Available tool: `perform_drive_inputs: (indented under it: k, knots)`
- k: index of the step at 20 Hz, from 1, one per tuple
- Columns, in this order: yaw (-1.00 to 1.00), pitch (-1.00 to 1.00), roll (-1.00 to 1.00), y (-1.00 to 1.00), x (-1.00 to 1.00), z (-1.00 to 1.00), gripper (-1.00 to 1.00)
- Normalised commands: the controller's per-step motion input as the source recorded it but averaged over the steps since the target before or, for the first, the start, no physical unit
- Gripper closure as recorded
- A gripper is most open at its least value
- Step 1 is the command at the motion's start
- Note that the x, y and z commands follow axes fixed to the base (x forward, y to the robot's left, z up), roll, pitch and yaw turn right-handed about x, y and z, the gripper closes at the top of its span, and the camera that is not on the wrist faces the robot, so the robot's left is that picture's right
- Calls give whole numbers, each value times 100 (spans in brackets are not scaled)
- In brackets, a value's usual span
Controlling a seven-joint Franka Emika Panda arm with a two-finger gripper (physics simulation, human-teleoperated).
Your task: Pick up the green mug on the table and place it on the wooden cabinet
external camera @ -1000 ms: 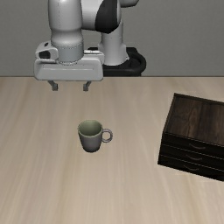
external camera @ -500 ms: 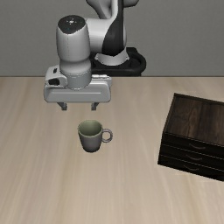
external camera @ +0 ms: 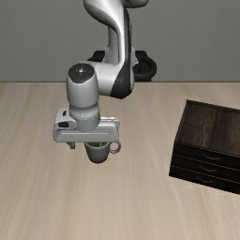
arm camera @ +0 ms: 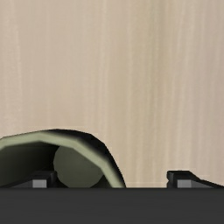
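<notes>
The grey 2-finger gripper (external camera: pixel 92 141) hangs low over the rounded olive-green mug (external camera: pixel 99 153). The mug stands upright on the pale wood-grain table (external camera: pixel 37 197), well forward of the table's far edge. Its loop handle (external camera: pixel 114 146) points toward the exterior view's right.

In the wrist view the fingers (arm camera: pixel 184 178) stand wide apart and grip nothing. 1 tip sits over the mug's hollow and the other over the table outside the rim (arm camera: pixel 98 145). The mug's wall lies between them, with a clear gap on the outer side.

The dark wooden cabinet (external camera: pixel 208 142) stands well apart at the exterior view's right, its flat top higher than the mug's rim. Open tabletop lies between the mug and the cabinet's nearest edge, and on the mug's other sides too.
</notes>
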Motion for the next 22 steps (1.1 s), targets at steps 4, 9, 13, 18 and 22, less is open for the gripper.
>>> perform_drive_inputs:
  k: [4, 9, 13, 18, 22]
  knots:
    - [0, 0, 0, 0, 0, 0, 100]
    - [0, 0, 0, 0, 0, 0, 100]
    - [0, 0, 0, 0, 0, 100, 100]
    - [0, 0, 0, 0, 0, 100, 100]
    - [0, 0, 0, 0, 0, 100, 100]
